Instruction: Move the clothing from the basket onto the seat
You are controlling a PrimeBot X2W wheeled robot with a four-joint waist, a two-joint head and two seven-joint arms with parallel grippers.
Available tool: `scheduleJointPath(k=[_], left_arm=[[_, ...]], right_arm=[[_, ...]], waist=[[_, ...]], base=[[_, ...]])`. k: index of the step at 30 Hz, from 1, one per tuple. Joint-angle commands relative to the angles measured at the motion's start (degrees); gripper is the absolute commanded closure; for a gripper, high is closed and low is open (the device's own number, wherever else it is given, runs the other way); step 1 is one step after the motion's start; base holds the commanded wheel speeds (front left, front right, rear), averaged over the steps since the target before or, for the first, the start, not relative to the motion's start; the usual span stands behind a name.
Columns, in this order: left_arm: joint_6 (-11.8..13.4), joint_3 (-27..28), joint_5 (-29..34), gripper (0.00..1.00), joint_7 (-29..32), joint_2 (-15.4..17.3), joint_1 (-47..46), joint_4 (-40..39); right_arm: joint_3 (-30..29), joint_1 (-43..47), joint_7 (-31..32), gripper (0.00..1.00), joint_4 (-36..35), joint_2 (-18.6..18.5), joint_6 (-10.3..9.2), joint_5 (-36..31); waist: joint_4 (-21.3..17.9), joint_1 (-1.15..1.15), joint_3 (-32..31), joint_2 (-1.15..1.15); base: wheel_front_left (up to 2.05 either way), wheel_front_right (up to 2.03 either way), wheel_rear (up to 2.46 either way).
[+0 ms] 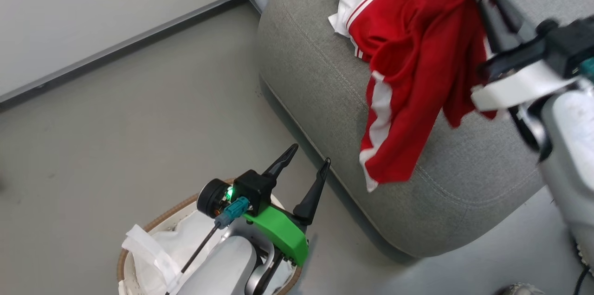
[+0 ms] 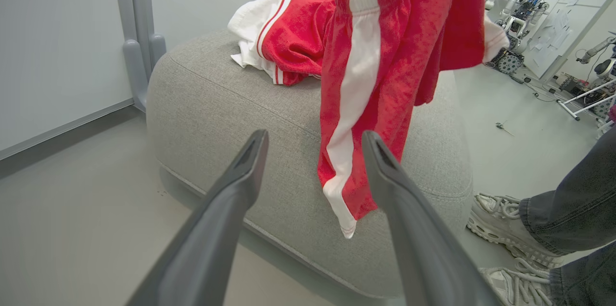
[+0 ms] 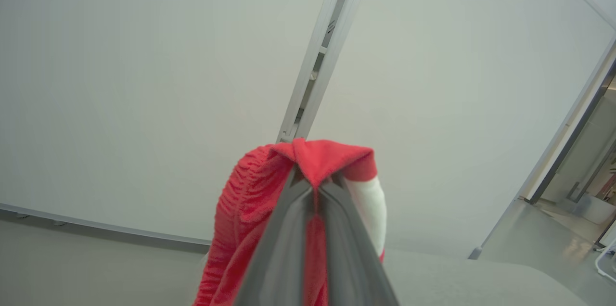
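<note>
Hanging from our right gripper [image 3: 315,183], the red garment [image 1: 408,100] falls in limp folds over the seat [image 1: 315,77]. Its white side stripe trails down toward the cushion's front edge, and we cannot tell whether the hem touches the fabric. A second garment [image 1: 371,3], red with white panels, lies bunched on the seat further back, touching the hanging one.

We judge this cloth light, soft and floppy, with a nubbly weave that should not slip. It will sag and swing instead of holding a shape. The gathered elastic band is the firmest place to take it, and our right fingers are pressed together on a fold right beside that band.

Our right arm is raised over the seat, fingers pointing up toward the wall. Our left gripper [image 1: 311,153] hovers low over the basket [image 1: 155,221], jaws spread wide with nothing between them, aimed at the seat. A white plastic sheet [image 1: 153,248] lies in the basket, and we make out no red there.
</note>
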Motion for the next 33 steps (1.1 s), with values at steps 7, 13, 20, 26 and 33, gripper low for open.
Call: scheduleJointPath(k=[7, 13, 20, 26, 33], left_arm=[[-0.2, -0.9, 1.3, 0.0, 0.0, 1.2, -4.5, 1.7], [-0.2, -1.2, 2.0, 0.0, 0.0, 1.8, -7.3, 1.3], [-0.2, -0.6, 2.3, 0.0, 0.0, 2.2, -9.2, 0.7], [-0.2, 0.3, 2.7, 0.0, 0.0, 2.5, -9.3, 0.6], [-0.2, 4.1, 4.2, 0.0, 0.0, 2.7, -7.4, -0.1]], right_arm=[[-5.3, -18.5, -0.1, 1.0, 6.5, -11.2, -0.08, -4.7], [-10.7, -23.4, -0.1, 1.0, 19.1, -14.9, -0.08, -9.3], [-17.9, -20.9, -0.1, 1.0, 30.9, -11.4, -0.08, -14.2], [-22.4, -16.8, -0.1, 1.0, 35.4, -6.4, -0.08, -16.3], [-25.5, -9.1, -0.1, 0.0, 31.0, -1.8, -0.08, -14.4]], waist=[[6.6, 0.0, 10.2, 0.4], [10.5, 0.0, 15.9, 0.4], [13.6, 0.0, 20.3, 0.4], [14.5, 0.0, 21.9, 0.4], [14.1, 0.0, 19.6, 0.4]], base=[[0.0, 0.0, 0.0], [0.0, 0.0, 0.0], [0.0, 0.0, 0.0], [0.0, 0.0, 0.0], [0.0, 0.0, 0.0]])
